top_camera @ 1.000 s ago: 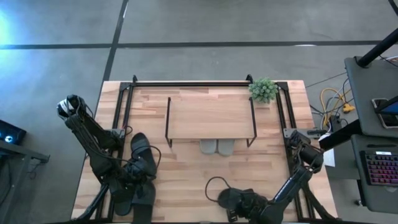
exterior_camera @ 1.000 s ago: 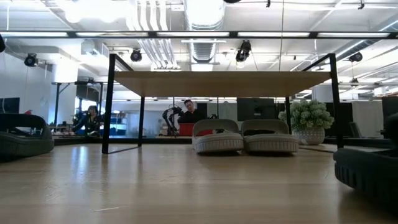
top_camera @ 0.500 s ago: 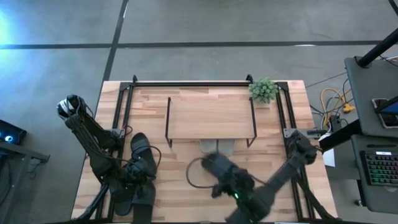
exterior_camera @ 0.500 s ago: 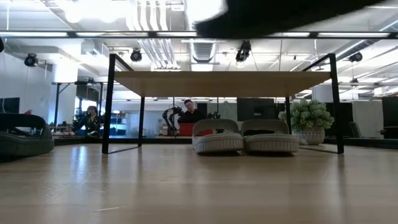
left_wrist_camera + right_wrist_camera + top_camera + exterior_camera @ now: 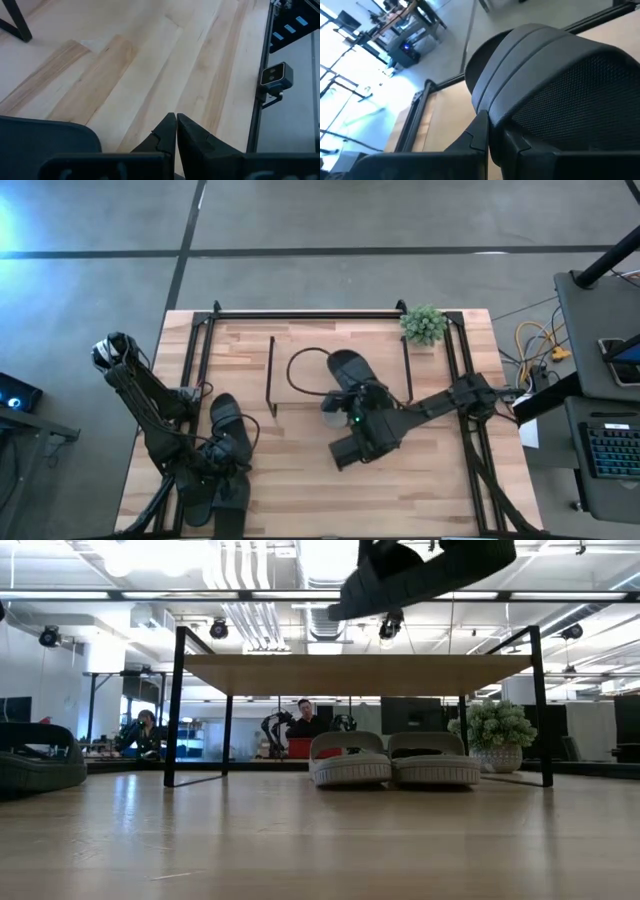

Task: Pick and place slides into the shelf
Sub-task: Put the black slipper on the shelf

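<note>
Visible: three black slides (image 5: pixel 352 373), two grey slides (image 5: pixel 392 758), one shelf (image 5: pixel 300 350).

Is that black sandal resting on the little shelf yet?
No. The right gripper holds the black slide in the air, above the shelf.

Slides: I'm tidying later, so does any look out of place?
Nothing damaged. One black slide hangs above the shelf, gripped by the right gripper; the grey pair sits neatly underneath.
</note>
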